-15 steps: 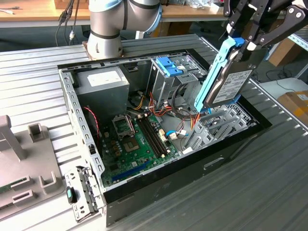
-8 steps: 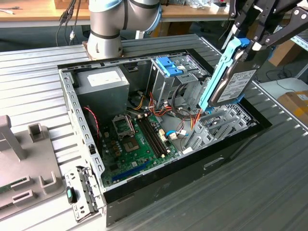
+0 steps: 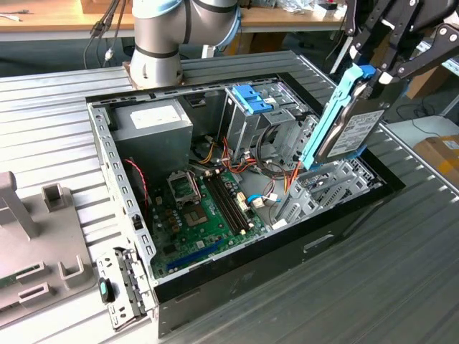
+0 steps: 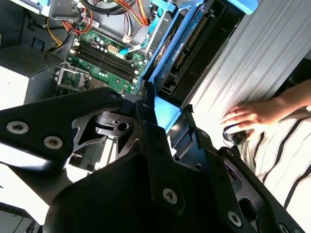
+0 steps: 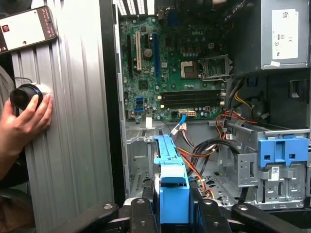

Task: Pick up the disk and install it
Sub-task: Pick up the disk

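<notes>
Nearly upright disk (image 3: 353,126), top end in the hand (image 3: 374,77).

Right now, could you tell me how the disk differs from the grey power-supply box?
The disk hangs tilted on edge in the hand, over the case; the power-supply box sits in the case's corner. The disk is slim, framed in light blue plastic; the box is bulky, plain grey. Both carry a white label.

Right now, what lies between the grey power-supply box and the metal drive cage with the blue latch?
A bundle of red, yellow and orange wires, in the exterior view.
</notes>
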Robot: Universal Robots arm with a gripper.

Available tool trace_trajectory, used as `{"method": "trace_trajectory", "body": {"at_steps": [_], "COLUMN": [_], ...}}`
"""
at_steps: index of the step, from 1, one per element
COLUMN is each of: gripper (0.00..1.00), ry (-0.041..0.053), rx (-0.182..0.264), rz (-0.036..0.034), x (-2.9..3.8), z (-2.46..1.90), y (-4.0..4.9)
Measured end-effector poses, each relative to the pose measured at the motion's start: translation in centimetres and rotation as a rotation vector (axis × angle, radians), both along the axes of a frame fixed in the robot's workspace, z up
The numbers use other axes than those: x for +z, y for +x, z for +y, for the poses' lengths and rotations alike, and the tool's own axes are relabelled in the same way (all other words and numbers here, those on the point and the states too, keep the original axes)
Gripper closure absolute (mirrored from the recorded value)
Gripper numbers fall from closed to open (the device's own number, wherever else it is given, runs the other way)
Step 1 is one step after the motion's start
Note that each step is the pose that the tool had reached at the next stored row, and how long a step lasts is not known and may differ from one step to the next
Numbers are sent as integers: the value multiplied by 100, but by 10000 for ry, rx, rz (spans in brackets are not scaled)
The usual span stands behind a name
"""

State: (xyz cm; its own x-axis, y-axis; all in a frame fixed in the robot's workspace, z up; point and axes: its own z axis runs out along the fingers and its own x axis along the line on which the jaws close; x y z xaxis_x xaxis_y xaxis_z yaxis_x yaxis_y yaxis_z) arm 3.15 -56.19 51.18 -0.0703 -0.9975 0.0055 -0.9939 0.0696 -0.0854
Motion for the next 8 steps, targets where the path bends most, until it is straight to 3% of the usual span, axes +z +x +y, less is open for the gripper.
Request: {"method": "trace_trajectory", "body": {"at_steps": [4, 6, 8], "gripper": [63, 63, 63], "ry": [0, 2, -1], "rx": [-37, -58, -57], "rz": [5, 9, 10], "x": [-68, -137, -157], "z": [-1, -2, -1], "y": [142, 152, 159]}}
